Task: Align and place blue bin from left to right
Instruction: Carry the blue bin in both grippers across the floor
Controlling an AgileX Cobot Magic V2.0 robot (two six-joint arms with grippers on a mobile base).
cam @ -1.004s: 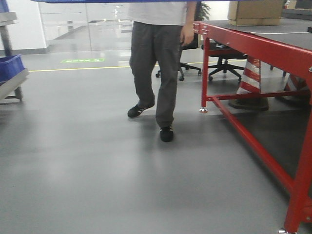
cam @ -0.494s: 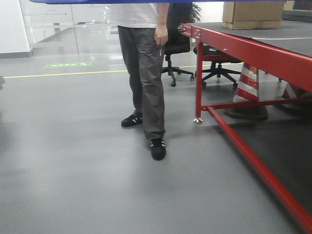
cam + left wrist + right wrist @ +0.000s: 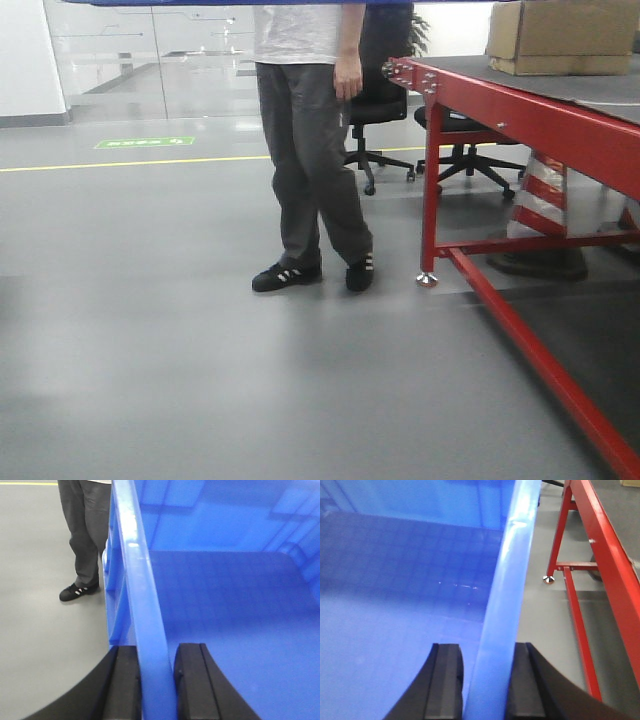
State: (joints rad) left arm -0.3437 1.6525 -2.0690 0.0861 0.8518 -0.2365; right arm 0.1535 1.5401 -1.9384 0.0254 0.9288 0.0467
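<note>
While we carry blue bin (image 3: 225, 605) off floor, left shelf drops out of front view, red worktop (image 3: 530, 115) sits right. Jaws of left gripper (image 3: 156, 677) and right gripper (image 3: 487, 677) pinch opposite rims. Placement pending.

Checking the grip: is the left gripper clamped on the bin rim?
Yes, the left gripper presses against both sides of the bin rim.
</note>
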